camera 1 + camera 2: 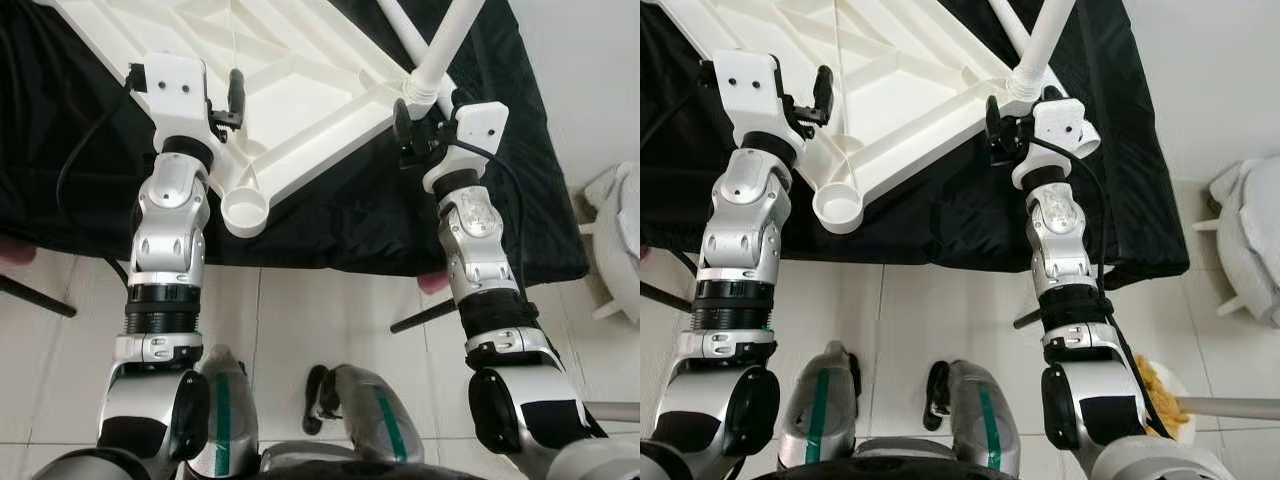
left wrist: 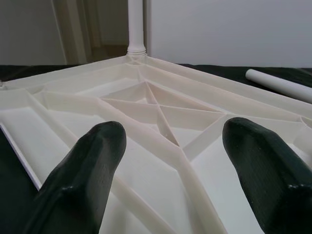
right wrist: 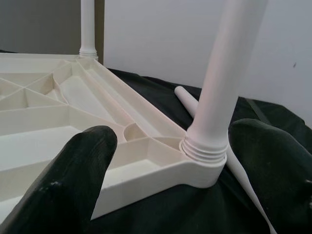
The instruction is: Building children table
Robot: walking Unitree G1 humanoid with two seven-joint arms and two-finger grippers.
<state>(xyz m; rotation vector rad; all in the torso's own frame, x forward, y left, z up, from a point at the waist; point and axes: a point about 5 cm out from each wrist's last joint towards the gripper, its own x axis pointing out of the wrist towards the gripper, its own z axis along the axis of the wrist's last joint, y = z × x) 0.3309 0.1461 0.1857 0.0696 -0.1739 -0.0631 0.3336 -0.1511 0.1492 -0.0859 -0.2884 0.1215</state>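
Legs need twisting in straight, so the right gripper [image 3: 161, 161], fingers spread wide by the standing leg [image 3: 222, 87] at two o'clock, should squeeze it gently while the open left gripper [image 2: 170, 161] steadies the upside-down tabletop [image 1: 290, 80].

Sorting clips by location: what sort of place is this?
Probably a room in a home, used as an assembly spot: white floor tiles, a plain white wall, and an upturned white plastic tabletop lying on a black cloth.
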